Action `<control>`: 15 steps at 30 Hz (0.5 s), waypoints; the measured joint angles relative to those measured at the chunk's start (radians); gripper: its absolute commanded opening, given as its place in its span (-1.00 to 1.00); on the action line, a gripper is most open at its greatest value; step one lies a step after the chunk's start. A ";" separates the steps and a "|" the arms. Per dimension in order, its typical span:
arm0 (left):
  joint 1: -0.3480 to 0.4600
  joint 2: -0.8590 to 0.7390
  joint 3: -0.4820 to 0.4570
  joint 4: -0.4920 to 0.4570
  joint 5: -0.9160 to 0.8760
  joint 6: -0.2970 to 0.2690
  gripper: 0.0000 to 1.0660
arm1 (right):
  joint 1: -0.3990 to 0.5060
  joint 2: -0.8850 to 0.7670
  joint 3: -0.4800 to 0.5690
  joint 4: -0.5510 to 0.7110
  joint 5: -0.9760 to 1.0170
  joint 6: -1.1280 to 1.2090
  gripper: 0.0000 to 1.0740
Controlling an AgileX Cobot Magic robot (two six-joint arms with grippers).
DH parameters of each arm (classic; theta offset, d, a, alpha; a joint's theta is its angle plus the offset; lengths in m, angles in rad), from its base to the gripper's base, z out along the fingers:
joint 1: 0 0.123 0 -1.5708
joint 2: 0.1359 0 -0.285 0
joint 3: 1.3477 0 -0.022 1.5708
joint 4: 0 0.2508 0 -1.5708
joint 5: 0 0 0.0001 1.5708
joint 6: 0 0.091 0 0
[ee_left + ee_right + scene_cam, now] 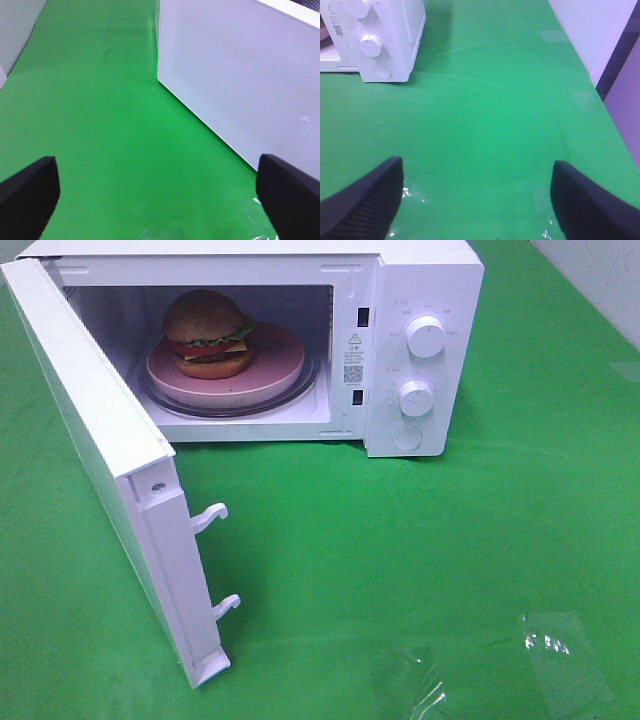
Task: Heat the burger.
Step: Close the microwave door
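The left gripper [157, 200] and right gripper [477, 195] hang over the green desk [450, 560], jaws wide apart and empty. Farther on, the microwave [430, 300] door [100, 460] stands open. Inside, the burger [207, 332] sits upright on a pink plate [280, 365]: domed bun, lettuce, tomato, patty.

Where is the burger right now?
The burger sits on the pink plate inside the microwave, whose door stands open. In the high view that is the upper left, left of the two white knobs.
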 measured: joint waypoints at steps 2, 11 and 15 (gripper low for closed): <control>0.000 0.000 0.000 0.000 0.000 0.000 0.92 | 0.000 0.000 0.000 0.000 0.000 0.000 0.42; 0.000 0.000 0.000 0.000 0.000 0.000 0.92 | 0.000 0.000 0.000 0.000 0.000 0.000 0.42; 0.000 0.000 0.000 0.000 0.000 0.000 0.92 | 0.000 0.000 0.000 0.000 0.000 0.000 0.42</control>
